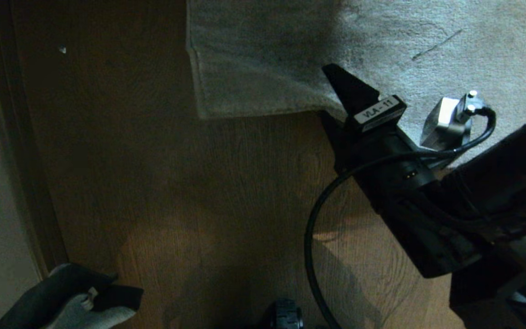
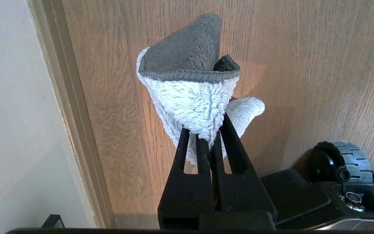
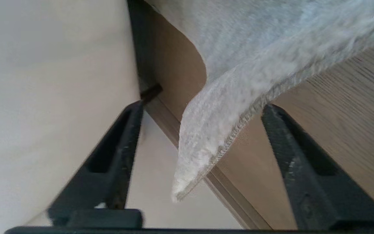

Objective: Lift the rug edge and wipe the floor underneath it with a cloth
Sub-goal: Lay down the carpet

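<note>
Rug edge (image 3: 239, 107) sits between the right gripper's (image 3: 200, 107) wide-apart jaws; left gripper (image 2: 211, 136) clamps cloth (image 2: 193, 97).

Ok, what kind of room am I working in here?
Probably a room in a home, at its edge: a plush grey rug lies on wood-grain plank floor, and a skirting board runs along a plain pale wall. No furniture is in view, so which room is unclear.

head view steeply down, wrist views close (sharing the floor (image 1: 208, 192))

Rug edge (image 1: 254, 109) off floor (image 1: 208, 205)
</note>
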Motion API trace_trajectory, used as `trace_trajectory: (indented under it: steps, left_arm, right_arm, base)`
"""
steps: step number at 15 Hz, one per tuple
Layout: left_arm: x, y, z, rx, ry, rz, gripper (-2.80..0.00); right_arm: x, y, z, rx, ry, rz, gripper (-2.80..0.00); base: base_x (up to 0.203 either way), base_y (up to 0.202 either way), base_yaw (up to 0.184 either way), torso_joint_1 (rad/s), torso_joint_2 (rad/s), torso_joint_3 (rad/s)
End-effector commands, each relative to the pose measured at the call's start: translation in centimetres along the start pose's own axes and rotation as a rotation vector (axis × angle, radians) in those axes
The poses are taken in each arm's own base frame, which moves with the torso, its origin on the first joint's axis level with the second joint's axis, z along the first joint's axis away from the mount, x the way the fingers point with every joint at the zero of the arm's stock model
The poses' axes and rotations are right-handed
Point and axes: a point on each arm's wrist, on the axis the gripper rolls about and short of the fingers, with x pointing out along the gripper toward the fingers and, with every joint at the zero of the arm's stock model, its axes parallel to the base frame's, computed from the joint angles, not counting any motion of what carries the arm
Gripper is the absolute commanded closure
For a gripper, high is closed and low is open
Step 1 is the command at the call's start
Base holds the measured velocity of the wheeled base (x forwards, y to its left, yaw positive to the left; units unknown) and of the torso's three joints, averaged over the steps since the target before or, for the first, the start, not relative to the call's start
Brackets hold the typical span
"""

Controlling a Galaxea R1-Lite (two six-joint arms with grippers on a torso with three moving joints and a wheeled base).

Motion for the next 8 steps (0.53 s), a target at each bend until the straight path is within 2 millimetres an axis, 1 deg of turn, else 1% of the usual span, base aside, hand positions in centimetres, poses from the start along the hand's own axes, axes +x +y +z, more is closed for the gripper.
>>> trace_trajectory:
  steps: [1, 8]
  left_arm:
    - [0.0, 0.0, 0.0, -0.001, 0.001, 0.0, 0.0]
    - [0.0, 0.0, 0.0, -0.001, 0.001, 0.0, 0.0]
  right_arm:
    - [-0.4, -0.2, 0.0, 0.012, -0.011, 0.011, -2.8]
    - [-0.6, -3.1, -2.0, -0.027, 0.046, -0.068, -2.8]
  base:
    - [0.0, 0.0, 0.0, 0.0, 0.0, 0.0]
    - [0.0, 0.0, 0.0, 0.0, 0.0, 0.0]
